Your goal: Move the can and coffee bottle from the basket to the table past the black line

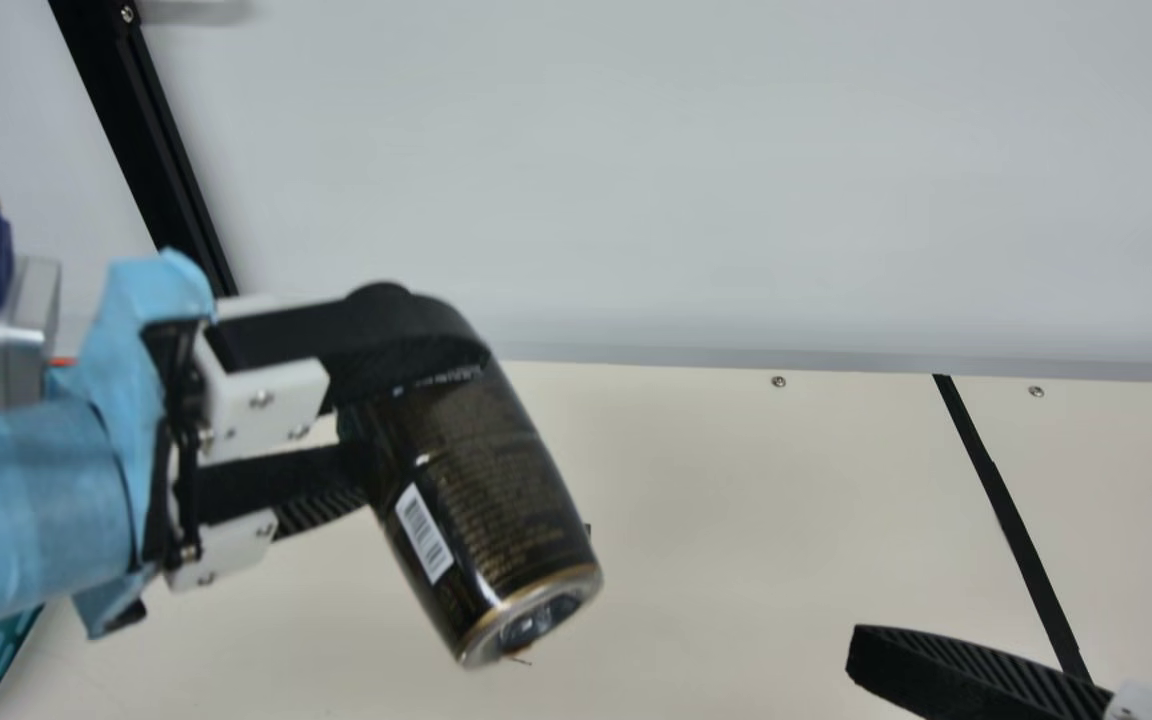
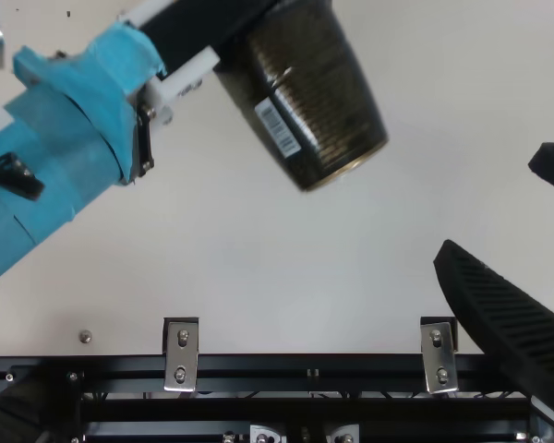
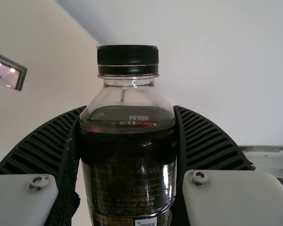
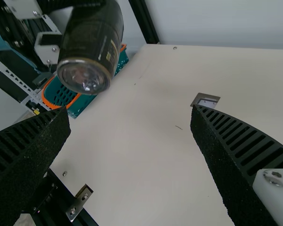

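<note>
Farthest left of the black line (image 1: 1011,520), well apart from it, sits the basket (image 4: 81,106), teal with an orange rim; I see its perforated inner wall in my right wrist view, but I cannot tell what it holds. Next, still on the left side of the line, my left gripper (image 1: 418,410) has the coffee bottle (image 1: 491,500) clasped between its two ribbed fingers, one on each side of the body. I hold the bottle above the table (image 1: 696,500), tilted, its base aimed down and toward the line. Its black cap (image 3: 128,55) is on, and through the clear shoulder I see dark liquid (image 3: 127,120) filling it to just under the neck, with a see-through gap above. A white barcode (image 1: 424,533) marks its side near the base. Rightmost, near the line's lower end in the main view, my right gripper (image 2: 499,210) is spread wide, with nothing between its fingers.
</note>
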Available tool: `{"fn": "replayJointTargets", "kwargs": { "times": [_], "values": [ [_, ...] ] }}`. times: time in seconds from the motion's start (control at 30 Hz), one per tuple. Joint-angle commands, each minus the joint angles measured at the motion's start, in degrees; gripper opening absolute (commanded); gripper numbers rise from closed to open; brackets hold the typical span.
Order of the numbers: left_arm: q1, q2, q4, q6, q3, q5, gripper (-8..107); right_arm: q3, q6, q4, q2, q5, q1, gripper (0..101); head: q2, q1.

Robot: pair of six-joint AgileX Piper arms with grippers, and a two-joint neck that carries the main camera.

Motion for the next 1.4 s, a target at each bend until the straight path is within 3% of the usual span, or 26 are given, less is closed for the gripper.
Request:
{"fn": "replayJointTargets", "kwargs": {
  "times": [0.0,0.23,0.53,0.57,0.7,1.37],
  "values": [
    [2.9,-0.1,-13.6,11.0,3.3,2.2,10,0.0,0.0,0.0,0.0,0.0,0.0,101,-0.1,-1.5],
    [13.9,2.2,-30.5,27.8,10.6,11.8,10,0.0,0.0,0.0,0.0,0.0,0.0,101,-0.1,-1.5],
    [23.2,8.2,-43.8,42.6,18.3,23.5,10,0.0,0.0,0.0,0.0,0.0,0.0,101,-0.1,-1.5],
    [22.1,7.4,-39.9,38.2,17.3,20.6,10,0.0,0.0,0.0,0.0,0.0,0.0,101,-0.1,-1.5],
    [23.1,8.3,-43.9,42.5,18.3,23.5,10,0.0,0.0,0.0,0.0,0.0,0.0,101,-0.1,-1.5],
    [23.1,8.3,-43.9,42.6,18.3,23.4,10,0.0,0.0,0.0,0.0,0.0,0.0,101,-0.8,-0.6]
  ]
}}
